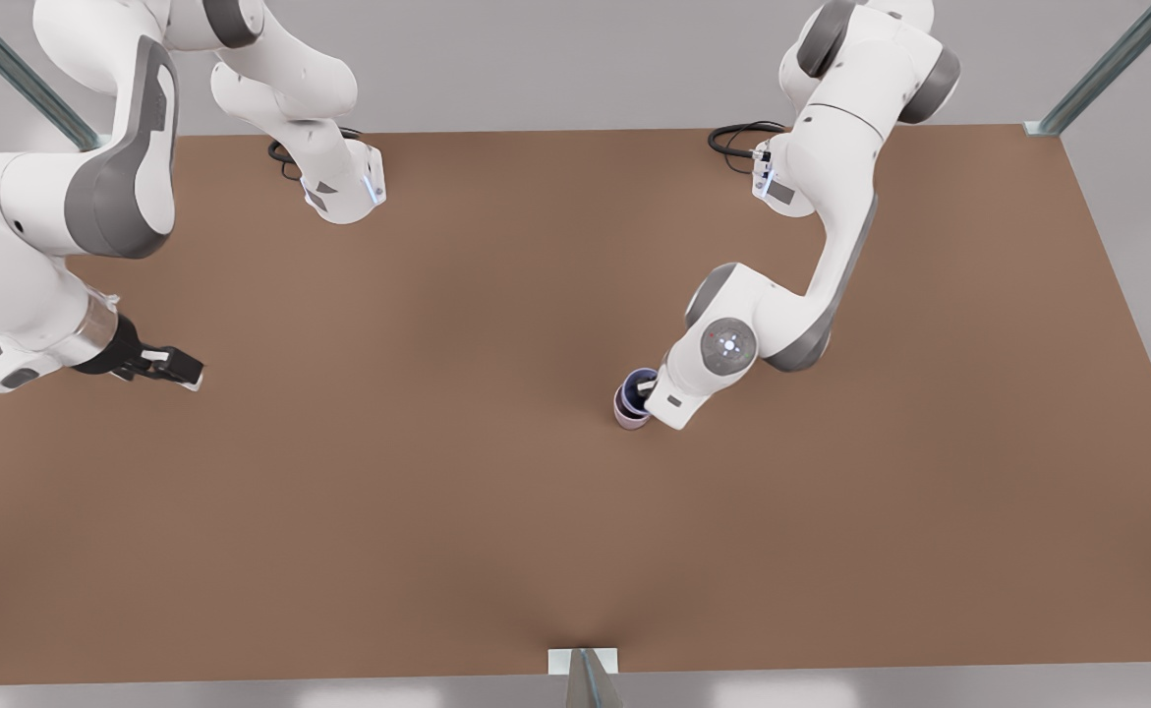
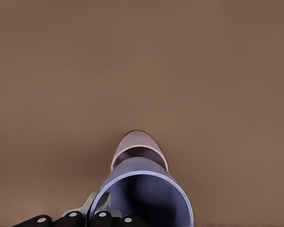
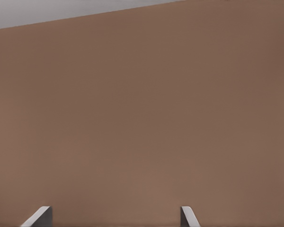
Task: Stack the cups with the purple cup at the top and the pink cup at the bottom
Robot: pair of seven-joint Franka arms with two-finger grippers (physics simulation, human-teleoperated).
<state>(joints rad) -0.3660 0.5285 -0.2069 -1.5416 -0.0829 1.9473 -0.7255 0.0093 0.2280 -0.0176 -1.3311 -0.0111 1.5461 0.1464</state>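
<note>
The purple cup (image 1: 640, 379) is held at the mouth of the pink cup (image 1: 626, 410) on the brown table, right of centre in the front view. In the left wrist view, the purple cup (image 2: 132, 171) is close up with its mouth open toward the camera, and the pink cup (image 2: 138, 141) shows beyond it. My left gripper (image 1: 648, 387) is at the purple cup's rim, its fingers (image 2: 103, 206) pinching the cup's wall. My right gripper (image 1: 180, 370) waits at the front view's left, low over the table, open and holding nothing; its fingertips (image 3: 39, 216) stand wide apart.
The brown table (image 1: 437, 511) stretches wide around the cups. Both arm bases stand at the far edge with black cables (image 1: 737, 138). Metal frame posts rise at the far corners, and another post (image 1: 585, 678) stands at the near edge.
</note>
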